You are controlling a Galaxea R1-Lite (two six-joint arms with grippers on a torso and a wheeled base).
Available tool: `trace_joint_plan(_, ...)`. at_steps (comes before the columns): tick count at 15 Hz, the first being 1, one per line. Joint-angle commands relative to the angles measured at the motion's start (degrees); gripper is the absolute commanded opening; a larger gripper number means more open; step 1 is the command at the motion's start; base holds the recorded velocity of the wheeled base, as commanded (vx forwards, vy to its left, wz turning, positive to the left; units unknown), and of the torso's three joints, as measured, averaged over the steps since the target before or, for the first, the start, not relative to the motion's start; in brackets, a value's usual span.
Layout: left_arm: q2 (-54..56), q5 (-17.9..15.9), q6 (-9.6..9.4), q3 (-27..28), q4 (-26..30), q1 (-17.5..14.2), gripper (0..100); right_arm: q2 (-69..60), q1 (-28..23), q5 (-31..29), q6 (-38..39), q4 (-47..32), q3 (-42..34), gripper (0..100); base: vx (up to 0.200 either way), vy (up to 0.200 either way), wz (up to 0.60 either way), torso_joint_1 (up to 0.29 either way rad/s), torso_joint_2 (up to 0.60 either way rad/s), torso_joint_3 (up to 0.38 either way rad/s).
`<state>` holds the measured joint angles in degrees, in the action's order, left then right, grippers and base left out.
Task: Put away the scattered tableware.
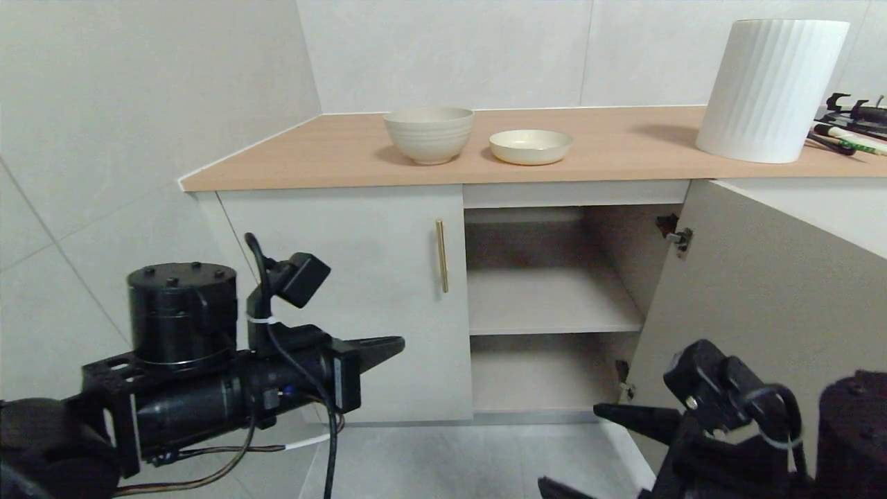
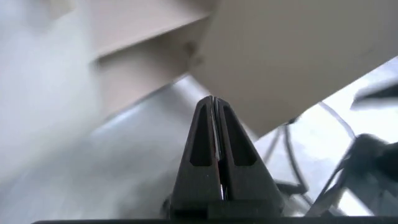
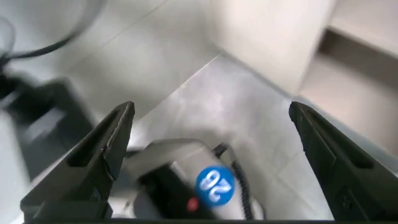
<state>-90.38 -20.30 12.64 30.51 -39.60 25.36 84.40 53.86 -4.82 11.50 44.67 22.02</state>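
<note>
**Bowl and dish on the counter, both grippers empty and low**

The bowl [image 1: 428,134] stands upright on the wooden counter [image 1: 624,149], towards its left end. The shallow dish [image 1: 531,146] sits just beside it on the right, apart from it. A tall white ribbed canister [image 1: 773,86] stands farther right on the same counter. Some dark utensils [image 1: 849,132] lie beyond it at the edge.

Below the counter, the cabinet's left door [image 1: 360,277] is shut and has a slim brass handle [image 1: 441,255] near its inner edge. The right door [image 1: 762,291] is swung wide open. Inside, one shelf [image 1: 547,301] divides the space into an upper and a lower compartment.

The left gripper [image 1: 388,344] hangs low in front of the shut door, well below the counter and pointing right. Its fingers [image 2: 202,143] are pressed together, with nothing between them.

The right gripper [image 1: 575,447] is low by the foot of the open door, above the floor [image 1: 450,457] and pointing left. Its jaws are spread wide and hold nothing.
</note>
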Motion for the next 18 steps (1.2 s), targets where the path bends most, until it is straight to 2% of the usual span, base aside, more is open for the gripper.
trace_joint_plan(1,6.09,-0.01,-0.07,-1.86,0.22,-2.86,0,7.89,-7.63,-0.11,0.11,-0.02,6.64,100,0.0,0.0,0.0,0.0,0.0,0.0)
trace_joint_plan(3,8.64,0.08,0.01,-2.65,0.48,-3.82,0,10.09,-10.88,-0.02,0.11,-0.28,10.77,100,0.0,0.0,0.0,0.0,0.0,0.0)
trace_joint_plan(5,10.84,0.35,0.1,-3.53,0.75,-4.79,0,10.53,-12.81,-0.02,0.11,-6.08,16.83,100,0.0,0.0,0.0,0.0,0.0,0.0)
trace_joint_plan(6,11.98,0.35,0.1,-3.97,1.89,-5.49,100,10.53,-13.25,0.42,0.28,-14.08,22.9,100,0.0,0.0,0.0,0.0,0.0,0.0)
trace_joint_plan(7,12.25,0.52,0.19,-4.06,2.07,-5.49,100,10.7,-13.25,0.51,1.07,-19.44,27.03,100,0.0,0.0,0.0,0.0,0.0,0.0)
trace_joint_plan(9,12.51,1.14,0.19,-4.06,2.07,-5.76,100,10.97,-13.25,0.42,3.09,-24.8,30.89,100,0.0,0.0,0.0,0.0,0.0,0.0)
trace_joint_plan(11,12.25,1.14,0.81,-3.88,1.98,-5.76,100,12.55,-13.78,-0.19,5.91,-24.8,31.33,100,0.0,0.0,0.0,0.0,0.0,0.0)
trace_joint_plan(12,12.07,1.23,1.6,-3.79,1.8,-5.76,100,12.81,-13.87,-0.37,6.26,-24.89,31.51,100,0.0,0.0,0.0,0.0,0.0,0.0)
trace_joint_plan(13,12.16,1.23,3.27,-3.71,1.8,-5.76,100,12.99,-14.04,-0.37,6.61,-24.98,31.6,100,0.0,0.0,0.0,0.0,0.0,0.0)
trace_joint_plan(18,12.42,3.07,3.35,-2.92,1.71,-6.11,100,12.55,-13.96,-0.28,6.96,-24.8,31.86,100,0.0,0.0,0.0,0.0,0.0,0.0)
